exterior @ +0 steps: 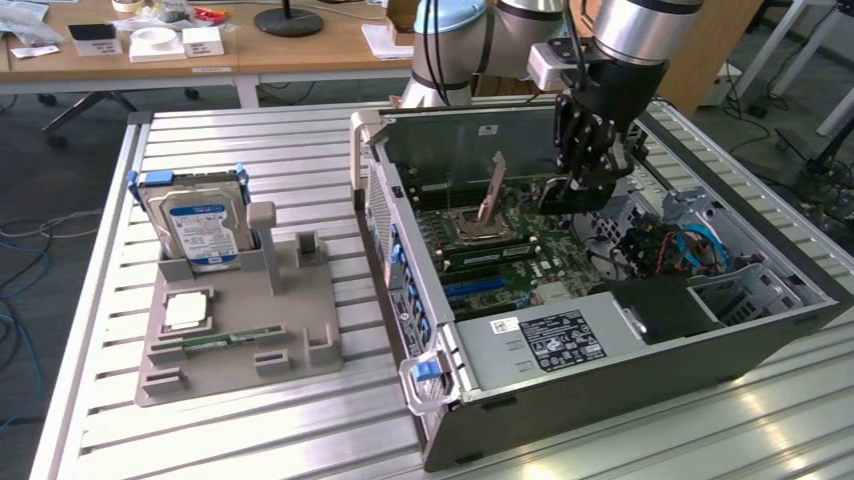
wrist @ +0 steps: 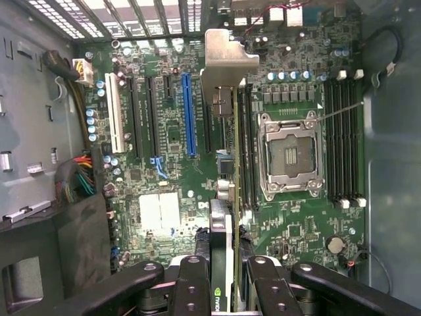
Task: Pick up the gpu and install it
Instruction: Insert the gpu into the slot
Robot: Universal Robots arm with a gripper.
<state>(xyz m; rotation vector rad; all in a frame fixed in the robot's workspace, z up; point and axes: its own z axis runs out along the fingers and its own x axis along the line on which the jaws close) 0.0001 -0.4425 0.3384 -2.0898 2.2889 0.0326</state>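
Tool sits in the upper right of the exterior frame, reaching down into the open computer case. I read it as clenched on the gpu: in the wrist view one black finger lies on each side of the card, pressed against its faces.

The gpu is held edge-on, with its thin edge facing the wrist camera. Its silver end bracket points toward the vented rear wall of the case. A green logo shows on the card just between the fingers.

The card hangs over the motherboard, between the blue expansion slot and the processor socket. It lies closer to the socket side. I cannot tell whether its lower edge touches any slot.

In the exterior view the case lies on its side, filling the centre and right of the frame on the slatted metal desk.

At centre left of that frame a grey fixture rests on the desk, well apart from the tool. It carries:
- a hard drive with a blue-white label, standing upright at its far end
- a narrow green memory stick lying flat near its front
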